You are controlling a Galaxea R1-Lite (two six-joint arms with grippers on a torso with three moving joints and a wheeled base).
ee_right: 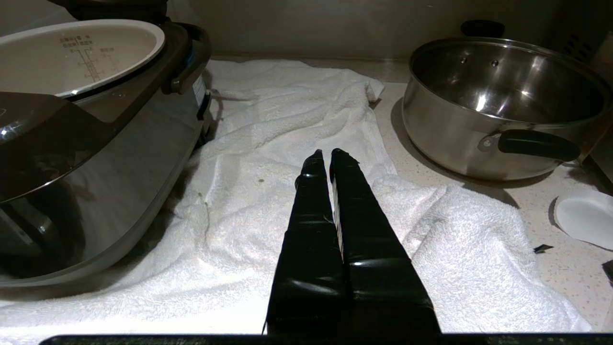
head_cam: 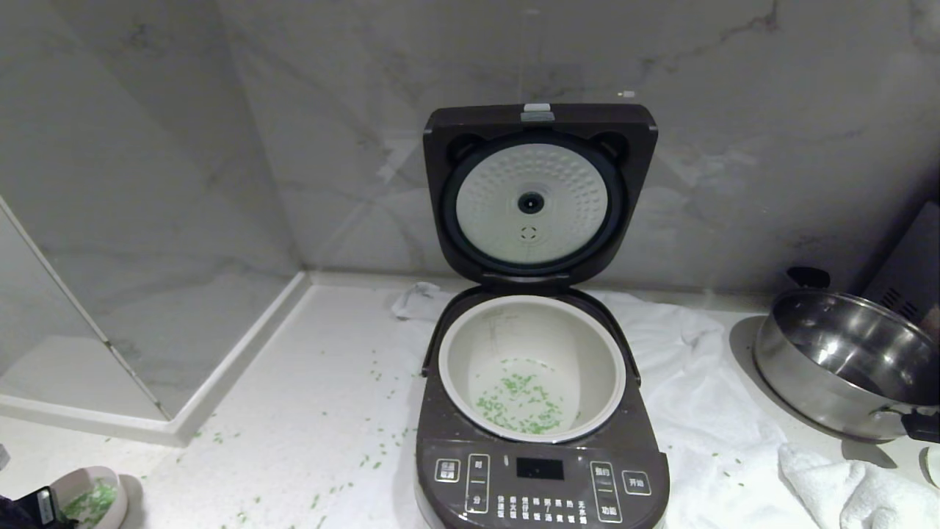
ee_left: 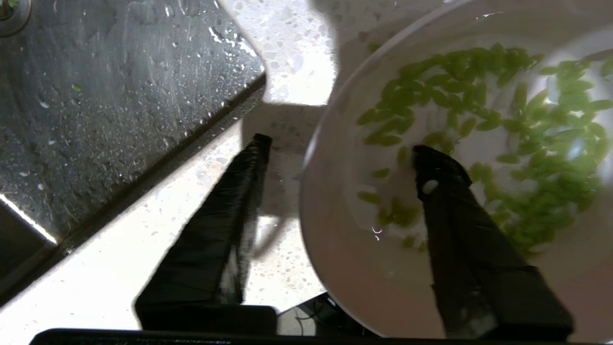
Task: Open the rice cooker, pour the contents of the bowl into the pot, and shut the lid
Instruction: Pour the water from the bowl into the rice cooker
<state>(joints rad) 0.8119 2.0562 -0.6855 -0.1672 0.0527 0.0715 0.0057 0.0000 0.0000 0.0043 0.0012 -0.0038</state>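
Bowl [head_cam: 92, 498] at the near left corner of the counter, upright, with green grains [ee_left: 503, 129] inside; this is the thing the next move concerns. Left gripper [ee_left: 337, 146] straddles the bowl's rim: one finger stands inside over the grains, the other outside over the counter, the jaws apart and not yet pinching the wall between them. The rim therefore lies directly between the jaws, so a grasp would seem to need only closing. A wet steel sink [ee_left: 96, 96] lies just beyond the outer finger.

Right gripper [ee_right: 330, 158], jaws closed on nothing, hangs over the white towel [ee_right: 287, 120] to the right of the cooker [head_cam: 542, 470], well apart from the bowl; the left arm is clearly the nearer.

Cooker at centre, to the right of the bowl and farther back. Its pot [head_cam: 532, 367] is exposed and holds a small scatter of grains at the bottom. Loose grains also lie on the counter [head_cam: 294, 411] between bowl and cooker.

Lid [head_cam: 540, 191] stands upright at the far side, hinged back against the marble wall, its dimpled plate facing forward. Steel pan [head_cam: 844, 360] sits at far right.

Judged stage: lid opened, pouring incomplete, closing not yet done.
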